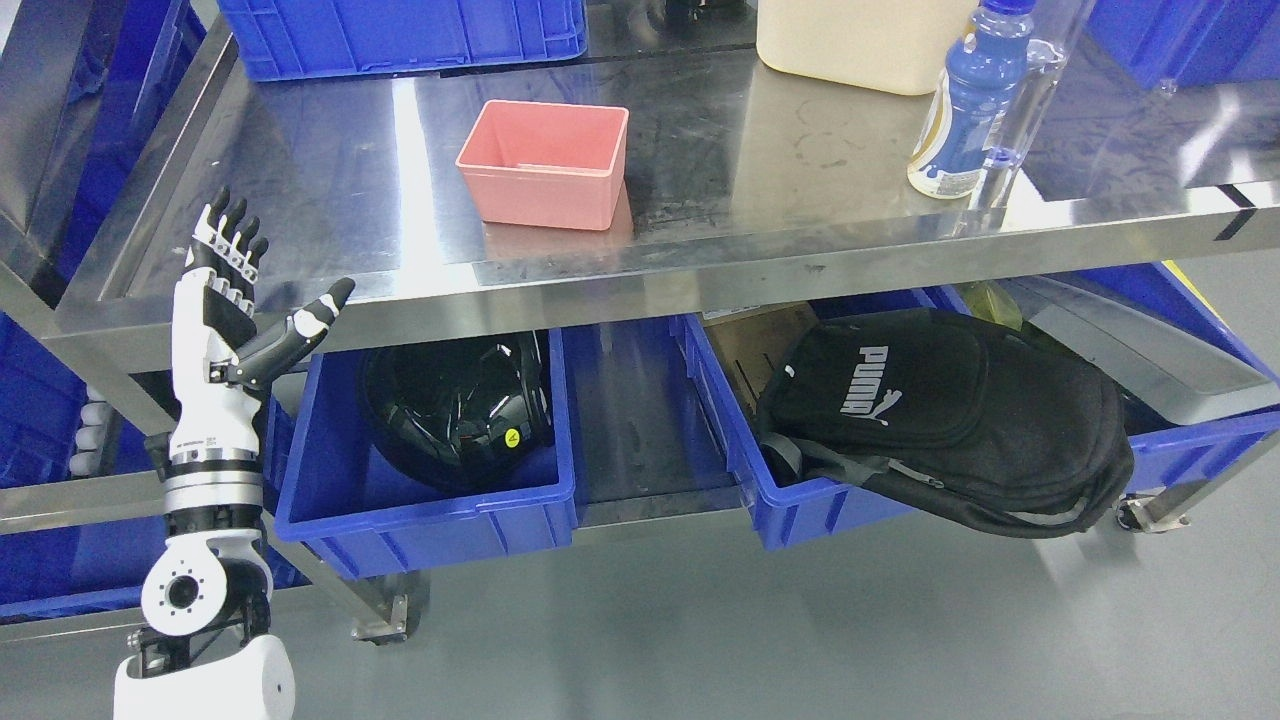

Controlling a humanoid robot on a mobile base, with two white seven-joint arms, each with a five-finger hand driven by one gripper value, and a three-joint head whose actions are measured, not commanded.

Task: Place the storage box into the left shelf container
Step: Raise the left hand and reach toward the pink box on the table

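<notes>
Pink storage box upright on the steel table, mouth up.
Smooth plastic, rectangular, long axis roughly left-right; below, a blue bin holds a glossy black helmet. Left hand raised, fingers spread, empty.

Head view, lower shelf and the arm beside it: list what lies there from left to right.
Left hand, raised with fingers spread → left blue bin holding a black helmet → bare gap of shelf → right blue bin with a black backpack spilling over its front.
</notes>
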